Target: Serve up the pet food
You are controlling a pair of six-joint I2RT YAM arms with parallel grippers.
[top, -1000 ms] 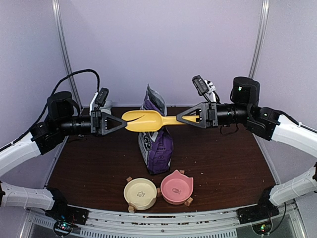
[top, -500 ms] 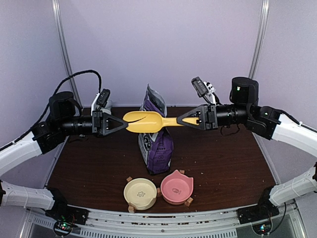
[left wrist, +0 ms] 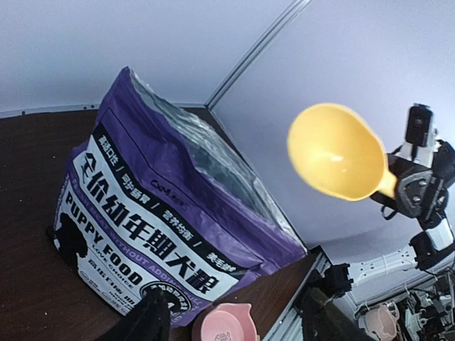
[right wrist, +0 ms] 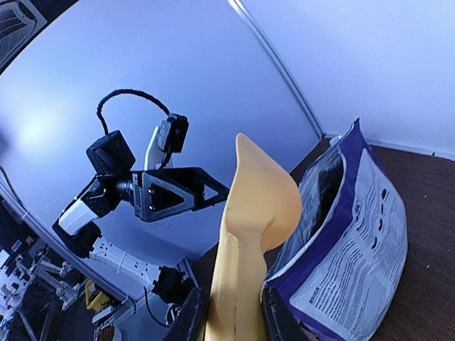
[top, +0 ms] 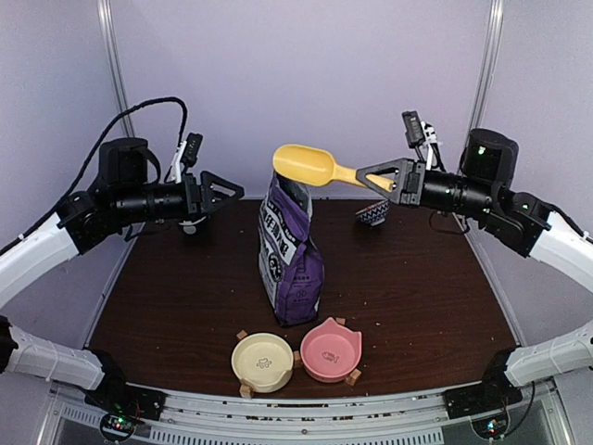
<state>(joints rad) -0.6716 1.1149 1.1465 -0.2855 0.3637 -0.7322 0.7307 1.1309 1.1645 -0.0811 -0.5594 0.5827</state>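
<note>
Kibble is out of sight, presumably inside the purple bag [top: 292,269] standing mid-table with its mouth open upward. Your right gripper [top: 369,176] clamps the yellow scoop [top: 304,165] by its handle in the air in front of the bag. Your left gripper [top: 232,191] hangs wide and empty toward the left edge, clear of the bag. The cream bowl [top: 262,360] and pink bowl [top: 331,350] wait by the near edge

Left arm [top: 28,264] first, on the left of the tabletop [top: 185,306]: white shells on the long links, chunky black cylinders at the joints, and a black cable [top: 148,104] arching over it. On the tabletop's right, the right arm [top: 570,250] has the same white-and-black build, with a green light [top: 475,146] glowing. The left end effector [top: 236,192] and right end effector [top: 366,174] are black triangular frames, each with a small camera above.
</note>
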